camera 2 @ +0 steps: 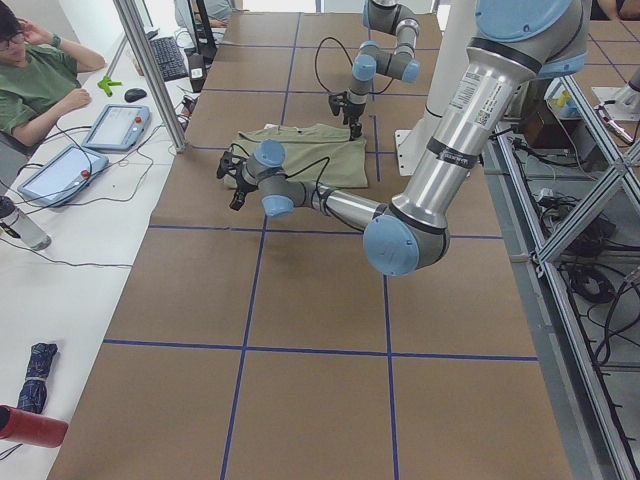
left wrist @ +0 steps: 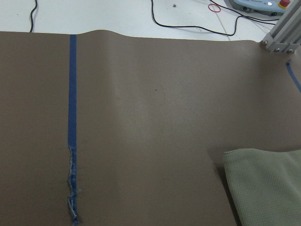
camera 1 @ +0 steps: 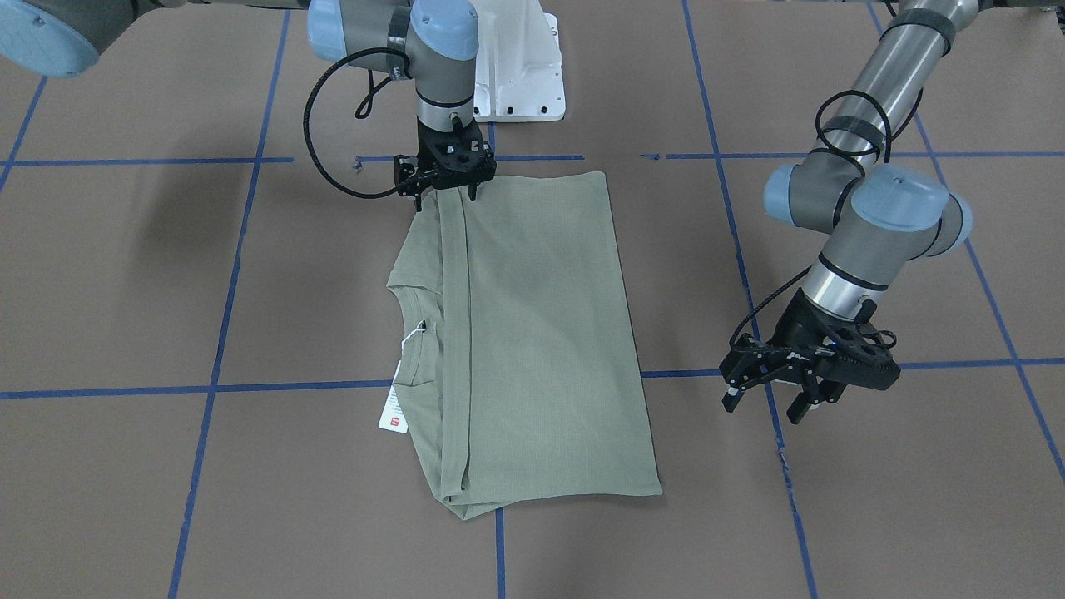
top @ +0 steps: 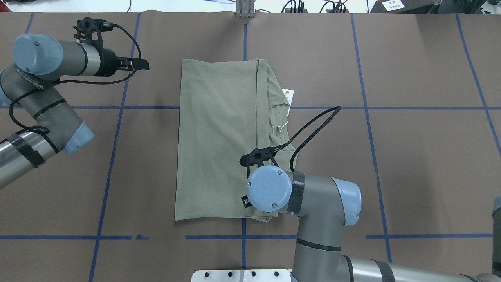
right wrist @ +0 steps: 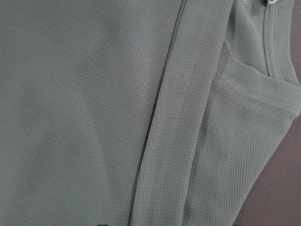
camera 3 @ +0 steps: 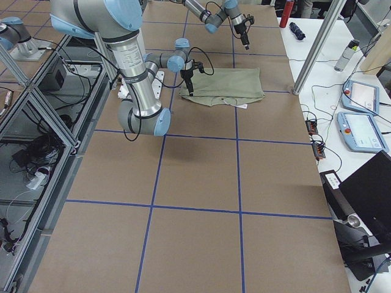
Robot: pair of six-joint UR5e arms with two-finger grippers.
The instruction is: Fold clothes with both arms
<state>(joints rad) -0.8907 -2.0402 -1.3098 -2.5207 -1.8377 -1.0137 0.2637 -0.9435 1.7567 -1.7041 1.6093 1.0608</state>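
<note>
The sage-green long-sleeved knit shirt (camera 1: 541,333) lies flat mid-way along the brown paper-covered worktop (camera 1: 832,516), doubled into a tall rectangle. Its ribbed round collar (camera 1: 408,333) and white hang tag (camera 1: 393,413) peek out beside the overlapped strip (camera 1: 455,333). The right arm's black two-finger hand (camera 1: 444,198) stands at the shirt's near edge by the robot's base, fingers parted, apparently clamping nothing. The left arm's black hand (camera 1: 761,410) hovers wide open, well apart from the cloth. For a clean fold, both should probably pinch every layer at matching corners, lift level and lay over together, so the strip does not slip
</note>
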